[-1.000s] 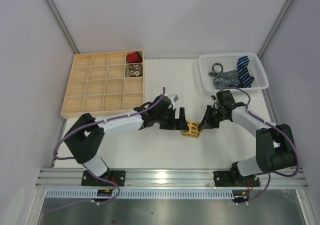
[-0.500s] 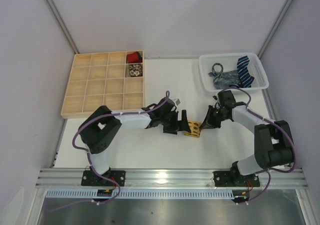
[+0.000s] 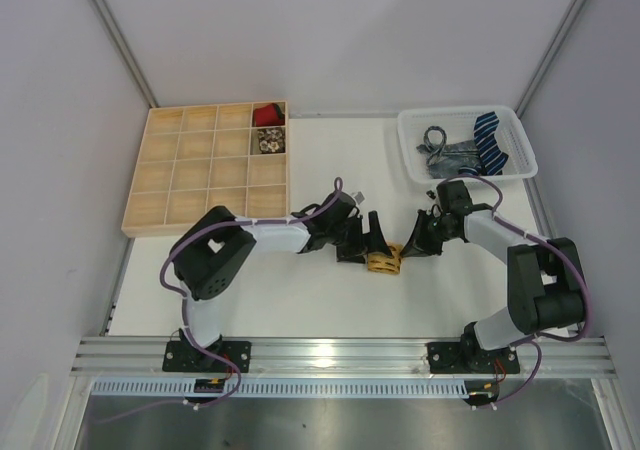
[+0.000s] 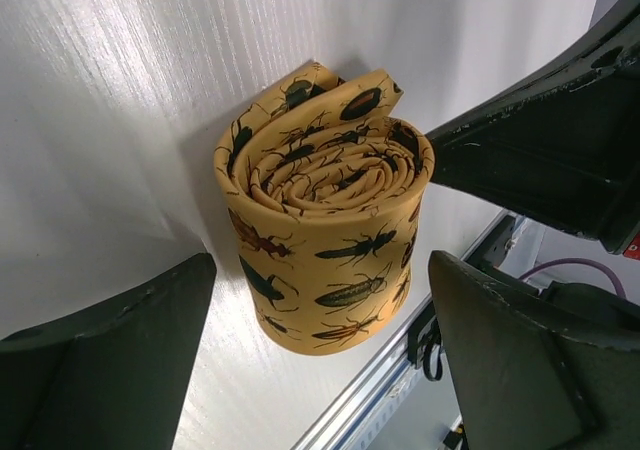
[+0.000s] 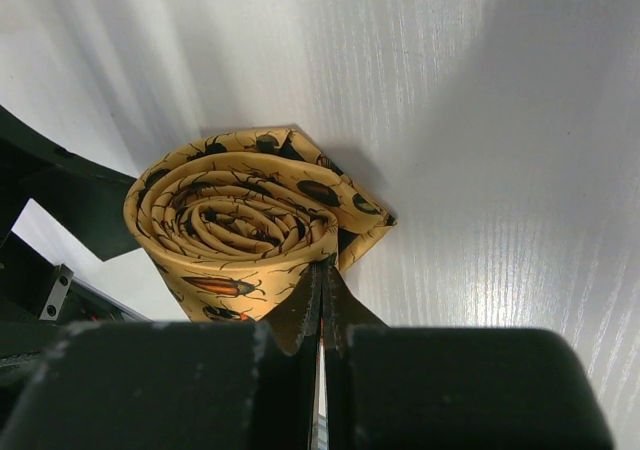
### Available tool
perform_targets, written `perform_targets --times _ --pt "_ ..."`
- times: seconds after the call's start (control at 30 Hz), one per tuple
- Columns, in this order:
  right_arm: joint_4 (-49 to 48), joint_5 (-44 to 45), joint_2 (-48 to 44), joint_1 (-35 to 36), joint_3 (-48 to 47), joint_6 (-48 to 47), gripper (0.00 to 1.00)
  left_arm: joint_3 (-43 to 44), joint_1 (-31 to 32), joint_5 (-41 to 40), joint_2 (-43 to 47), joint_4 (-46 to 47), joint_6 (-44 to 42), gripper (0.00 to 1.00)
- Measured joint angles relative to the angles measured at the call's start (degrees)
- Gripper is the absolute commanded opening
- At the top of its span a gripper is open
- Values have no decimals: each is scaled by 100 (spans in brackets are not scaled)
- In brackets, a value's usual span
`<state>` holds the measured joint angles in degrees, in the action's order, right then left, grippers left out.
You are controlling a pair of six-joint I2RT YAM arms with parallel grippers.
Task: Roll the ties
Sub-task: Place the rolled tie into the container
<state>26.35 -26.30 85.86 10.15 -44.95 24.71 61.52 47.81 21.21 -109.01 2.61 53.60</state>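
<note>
Nearest to us, in the middle of the top view just above the arm bases, the yellow tie stands on the table as a tight roll, spiral side up. The left gripper is wide open, with one finger on each side of the roll and apart from it. We judge it is placed so to take the roll by its sides. The right gripper is fully closed. Its tips touch the roll beside the pointed loose end, probably to stop it from unwinding. Whether a fabric layer is pinched there, we cannot tell. In the top view the left fingers cover part of the roll.

Farther, at upper left, the box has a red roll and a pale roll in two cells; their patterns are too small to read. At upper right, the basket holds a blue tie and a grey tie, tangled, so their number is not clear.
</note>
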Motion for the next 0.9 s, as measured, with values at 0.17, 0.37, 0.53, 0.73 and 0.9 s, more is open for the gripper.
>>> perform_targets --times 0.17,0.37,0.53,0.73,0.9 --pt "-39 -9 35 -7 0 0 0 92 26 -37 -66 -26 66 91" --pt "-94 -13 81 -7 7 2 0 170 96 -109 -164 33 192 86" --pt "-133 -13 83 -13 37 2 0 170 201 -155 -225 175 295 80" --pt "-140 -7 83 -24 57 2 0 168 264 -262 -264 245 367 60" --pt "-164 -7 83 -26 70 2 0 157 282 -343 -264 334 393 33"
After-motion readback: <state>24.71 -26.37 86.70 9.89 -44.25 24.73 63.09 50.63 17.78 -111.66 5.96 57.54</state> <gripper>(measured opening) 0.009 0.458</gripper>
